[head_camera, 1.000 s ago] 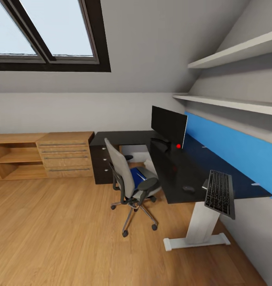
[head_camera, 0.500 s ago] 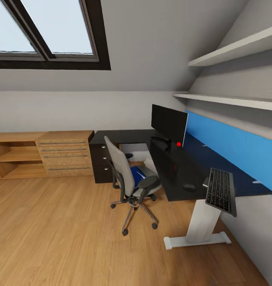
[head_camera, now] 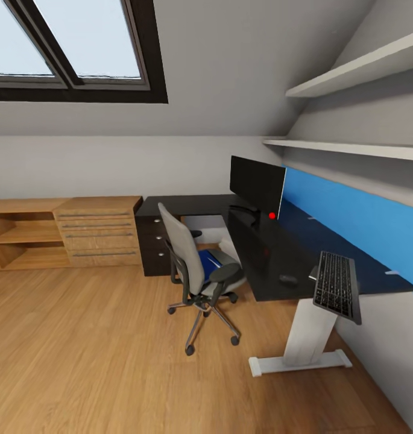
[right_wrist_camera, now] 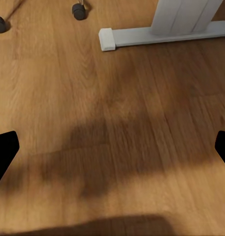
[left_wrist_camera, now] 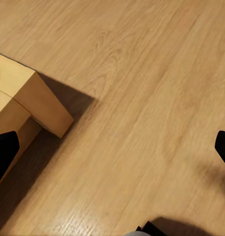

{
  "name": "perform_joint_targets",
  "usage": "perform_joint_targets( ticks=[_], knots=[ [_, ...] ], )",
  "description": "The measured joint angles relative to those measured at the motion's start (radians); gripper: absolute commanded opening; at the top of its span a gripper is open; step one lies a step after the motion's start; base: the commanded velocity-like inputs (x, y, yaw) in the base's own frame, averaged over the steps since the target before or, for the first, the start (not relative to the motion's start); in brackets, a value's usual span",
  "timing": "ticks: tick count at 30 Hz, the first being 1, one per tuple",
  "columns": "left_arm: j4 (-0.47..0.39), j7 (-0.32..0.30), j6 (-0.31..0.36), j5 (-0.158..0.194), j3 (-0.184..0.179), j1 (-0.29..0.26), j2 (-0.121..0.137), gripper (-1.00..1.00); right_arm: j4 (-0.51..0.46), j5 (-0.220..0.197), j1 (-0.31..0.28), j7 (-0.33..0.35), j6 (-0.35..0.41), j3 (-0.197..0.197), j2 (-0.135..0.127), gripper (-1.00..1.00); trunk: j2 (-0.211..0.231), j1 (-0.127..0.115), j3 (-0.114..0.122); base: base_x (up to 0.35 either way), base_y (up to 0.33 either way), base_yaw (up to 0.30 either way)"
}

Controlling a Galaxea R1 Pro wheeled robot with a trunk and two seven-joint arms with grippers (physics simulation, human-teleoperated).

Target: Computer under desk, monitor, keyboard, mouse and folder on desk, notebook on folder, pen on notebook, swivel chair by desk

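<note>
Bright skylight daylight, soft floor shadows

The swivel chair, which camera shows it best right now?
The head view: the whole swivel chair shows beside the desk, with the folder on its seat. The right wrist view catches just two of its casters above the wooden floor.

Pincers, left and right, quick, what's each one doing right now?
Left pincer: open, holding nothing, above bare wooden floor.
Right pincer: open, holding nothing, over the floor near the desk foot.

No text, label, brand, number or sign can be read on anything here.
</note>
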Motion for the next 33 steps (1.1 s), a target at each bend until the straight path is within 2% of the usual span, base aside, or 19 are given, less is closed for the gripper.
perform_joint_targets(
  ticks=[33],
  knots=[
    [0.000, -0.001, 0.000, -0.001, 0.000, 0.000, -0.001, 1.00, 0.000, 0.000, 0.000, 0.000, 0.000, 0.000, 0.000, 1.00, -0.231, 0.127, -0.103, 0.000, 0.000, 0.000]
  ],
)
